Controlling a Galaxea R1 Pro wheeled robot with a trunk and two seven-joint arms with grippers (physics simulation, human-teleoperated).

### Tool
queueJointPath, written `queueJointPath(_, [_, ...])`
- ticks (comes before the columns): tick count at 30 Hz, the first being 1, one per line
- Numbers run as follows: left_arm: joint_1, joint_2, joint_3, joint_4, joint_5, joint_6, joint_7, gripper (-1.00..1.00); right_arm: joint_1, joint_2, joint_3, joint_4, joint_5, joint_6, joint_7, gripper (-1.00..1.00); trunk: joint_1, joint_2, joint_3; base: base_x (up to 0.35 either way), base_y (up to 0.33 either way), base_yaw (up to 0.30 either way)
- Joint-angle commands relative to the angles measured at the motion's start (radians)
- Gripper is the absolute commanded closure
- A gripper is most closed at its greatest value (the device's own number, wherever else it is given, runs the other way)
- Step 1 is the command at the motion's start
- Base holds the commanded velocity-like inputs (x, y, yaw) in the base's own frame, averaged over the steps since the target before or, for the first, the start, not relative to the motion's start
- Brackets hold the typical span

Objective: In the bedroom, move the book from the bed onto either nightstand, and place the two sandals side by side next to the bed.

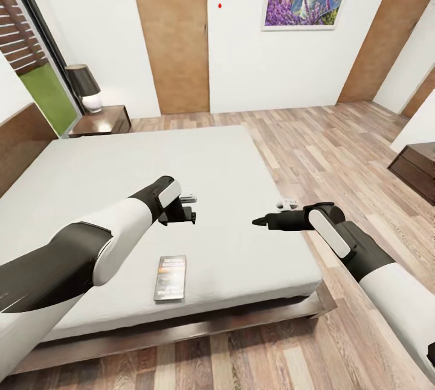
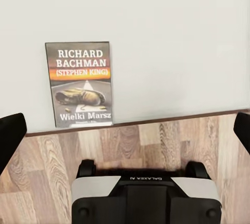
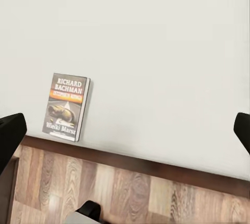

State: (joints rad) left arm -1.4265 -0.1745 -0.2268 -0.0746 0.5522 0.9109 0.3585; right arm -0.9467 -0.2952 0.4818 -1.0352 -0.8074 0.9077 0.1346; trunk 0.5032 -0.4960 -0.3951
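The book point(image 1: 170, 278) lies flat on the bed's off-white mattress point(image 1: 121, 172), close to its near edge. Its cover reads "Richard Bachman" and "Wielki Marsz" point(image 2: 80, 84) and also shows in the right wrist view point(image 3: 65, 107). My left gripper point(image 1: 191, 214) hovers open above the mattress, a little beyond the book. My right gripper point(image 1: 258, 221) hangs open over the mattress to the book's right, pointing left. In both wrist views the dark fingertips point(image 2: 10, 135) point(image 3: 10, 138) stand wide apart with nothing between them. The two sandals are out of view.
A dark-brown nightstand point(image 1: 103, 121) with a lamp point(image 1: 84, 86) stands beyond the bed's far left corner, by the window. Another dark cabinet point(image 1: 417, 169) sits at the right edge. Wood-plank floor point(image 1: 338, 154) runs along the bed's right side and foot. My base point(image 2: 146, 195) is close to the bed frame.
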Motion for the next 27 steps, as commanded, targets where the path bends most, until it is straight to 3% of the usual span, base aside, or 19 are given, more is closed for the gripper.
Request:
queueJointPath(1, [-0.001, 0.000, -0.005, -0.001, 0.011, 0.003, 0.007, -1.00, -0.001, -0.001, 0.002, 0.000, 0.010, 0.002, 0.009, -1.00, 0.004, -0.009, -0.006, 0.000, 0.000, -0.156])
queueJointPath(27, [-0.001, 0.000, -0.005, -0.001, 0.011, 0.003, 0.014, -1.00, 0.000, 0.001, 0.003, 0.000, 0.011, 0.002, 0.007, -1.00, 0.104, -0.191, -0.094, 0.000, 0.000, -0.023])
